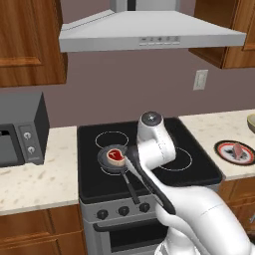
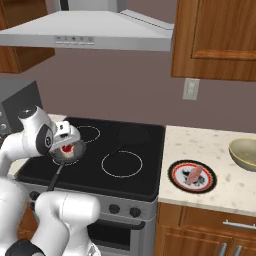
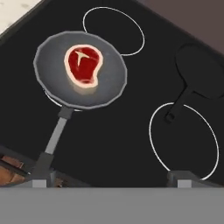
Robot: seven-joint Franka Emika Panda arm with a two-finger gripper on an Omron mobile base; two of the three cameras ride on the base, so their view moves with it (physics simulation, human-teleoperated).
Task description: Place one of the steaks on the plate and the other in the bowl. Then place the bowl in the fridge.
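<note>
One steak (image 3: 84, 64), red with a pale fat rim, lies in a dark frying pan (image 3: 109, 85) on the stove's front left burner, also visible as steak (image 1: 116, 155) and steak (image 2: 66, 149). My gripper (image 3: 112, 178) hovers open above the stove, nothing between its fingertips (image 3: 41, 175), the pan up and left of it. The other steak (image 2: 194, 175) rests on the black-rimmed plate (image 2: 176, 181) on the right counter, plate (image 1: 222, 150) in the left base view. The tan bowl (image 2: 244, 154) stands empty behind the plate. The fridge is out of view.
The pan's long handle (image 3: 54, 135) points toward the stove's front edge. A black cooktop (image 1: 194, 172) with control knobs (image 1: 123, 211) lies under a steel hood (image 1: 149, 31). A grey toaster oven (image 1: 22, 130) sits on the left counter. Wooden cabinets hang above.
</note>
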